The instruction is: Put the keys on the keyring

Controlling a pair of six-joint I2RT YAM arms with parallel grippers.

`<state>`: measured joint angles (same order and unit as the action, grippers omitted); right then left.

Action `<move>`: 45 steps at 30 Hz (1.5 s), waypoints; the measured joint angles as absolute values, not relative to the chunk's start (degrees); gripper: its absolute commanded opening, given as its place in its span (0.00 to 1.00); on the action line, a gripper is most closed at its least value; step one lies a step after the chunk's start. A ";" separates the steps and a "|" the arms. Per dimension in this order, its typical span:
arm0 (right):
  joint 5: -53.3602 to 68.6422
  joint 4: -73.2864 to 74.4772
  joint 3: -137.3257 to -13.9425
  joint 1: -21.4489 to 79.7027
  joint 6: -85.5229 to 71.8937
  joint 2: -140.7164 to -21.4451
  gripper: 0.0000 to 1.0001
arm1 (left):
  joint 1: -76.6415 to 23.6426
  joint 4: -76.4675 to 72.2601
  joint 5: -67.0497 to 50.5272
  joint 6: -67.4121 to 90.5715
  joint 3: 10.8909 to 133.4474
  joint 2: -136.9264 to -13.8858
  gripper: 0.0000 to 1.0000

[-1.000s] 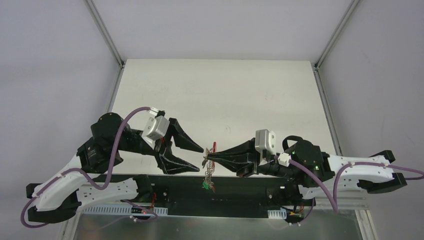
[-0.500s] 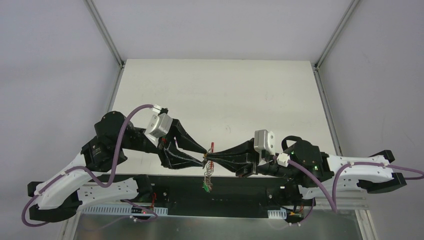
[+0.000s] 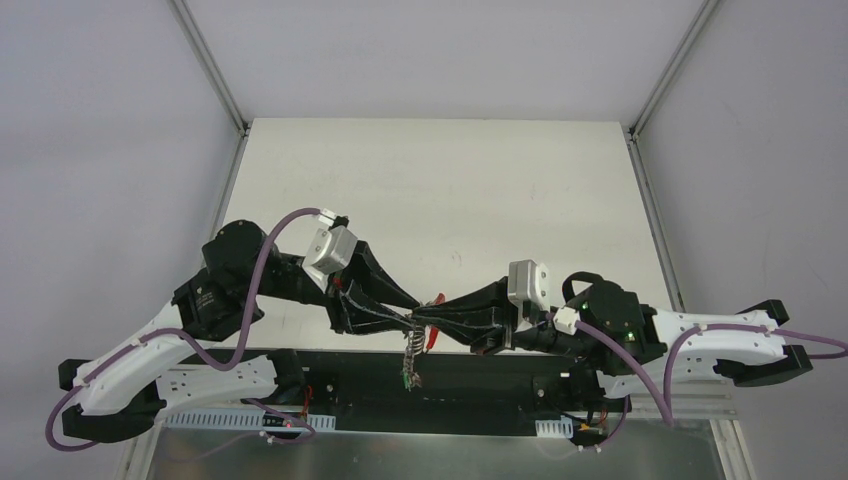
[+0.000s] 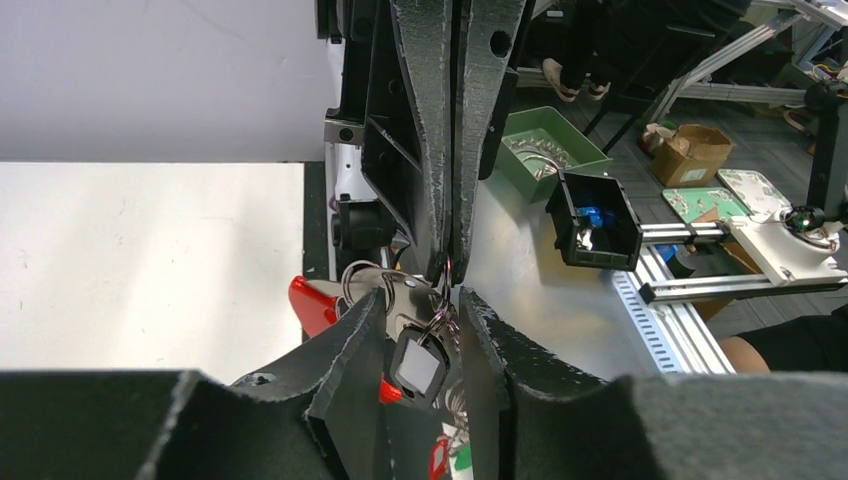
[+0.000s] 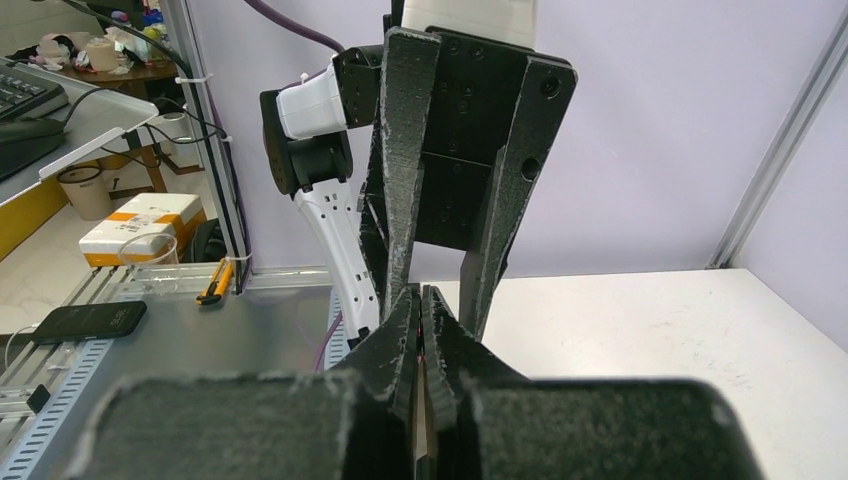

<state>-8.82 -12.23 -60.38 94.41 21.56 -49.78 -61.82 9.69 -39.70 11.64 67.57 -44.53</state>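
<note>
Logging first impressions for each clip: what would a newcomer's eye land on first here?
The two arms meet tip to tip near the front edge of the table. The right gripper is pinched shut on the keyring, whose silvery loops and keys dangle below. The left gripper is open, its fingers straddling that pinch with a black-tagged key between them.

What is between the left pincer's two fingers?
Left wrist view: a black key tag and keyring wire loops hang between the left pincer's fingers.
</note>
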 measured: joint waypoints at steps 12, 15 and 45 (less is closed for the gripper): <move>-9.61 -12.64 -60.10 94.43 21.71 -49.89 0.00 | -61.82 9.26 -41.01 12.64 67.55 -44.64 0.00; -9.74 -12.64 -60.10 94.43 21.71 -49.82 0.00 | -61.82 9.26 -41.12 12.64 67.55 -44.69 0.00; -16.34 32.80 -82.02 94.43 14.59 -50.50 0.54 | -61.82 29.26 -38.44 12.45 69.34 -50.00 0.00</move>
<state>-16.34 32.80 -82.02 94.43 14.59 -50.50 -61.82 29.26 -38.44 12.45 69.34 -50.00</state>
